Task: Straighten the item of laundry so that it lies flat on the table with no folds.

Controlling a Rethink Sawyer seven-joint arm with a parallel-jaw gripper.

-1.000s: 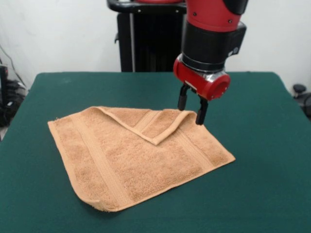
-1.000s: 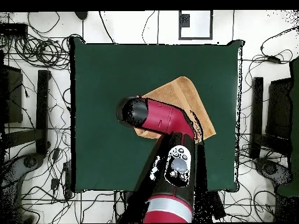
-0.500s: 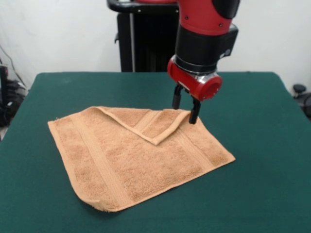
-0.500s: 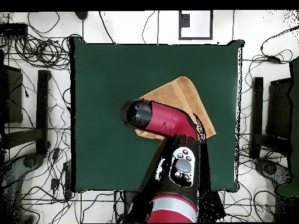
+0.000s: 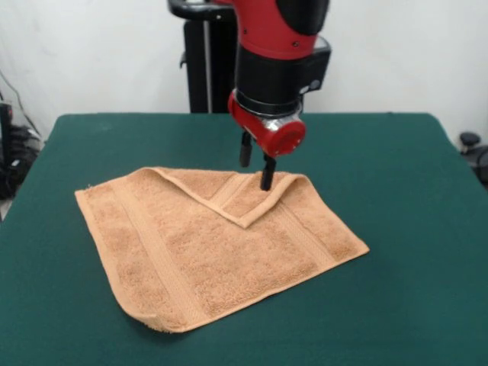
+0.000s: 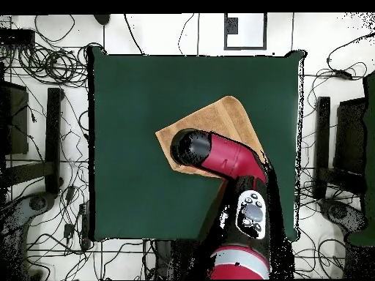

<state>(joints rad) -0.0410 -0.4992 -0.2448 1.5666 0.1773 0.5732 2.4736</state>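
Observation:
The tan-orange towel, the item of laundry [image 5: 221, 255], lies on the green table [image 5: 404, 305] with its far corner folded over into a triangular flap [image 5: 240, 197]. Its near left corner also curls up a little. My gripper [image 5: 255, 171] hangs open just over the flap's far edge, one finger [image 5: 267, 177] at the fold, holding nothing. From overhead, the red arm [image 6: 220, 157] covers the gripper and much of the towel [image 6: 220, 117], which lies at a slant right of the middle of the table [image 6: 132, 110].
The black pedestal [image 5: 221, 69] stands behind the table's far edge. Cables [image 6: 44, 66] and dark stands [image 6: 53, 139] lie on the floor round the table. A white and black box [image 6: 245, 31] sits beyond one table edge.
In the front view my gripper has moved left, from beside the towel's far right edge to over the folded flap. The towel has not shifted.

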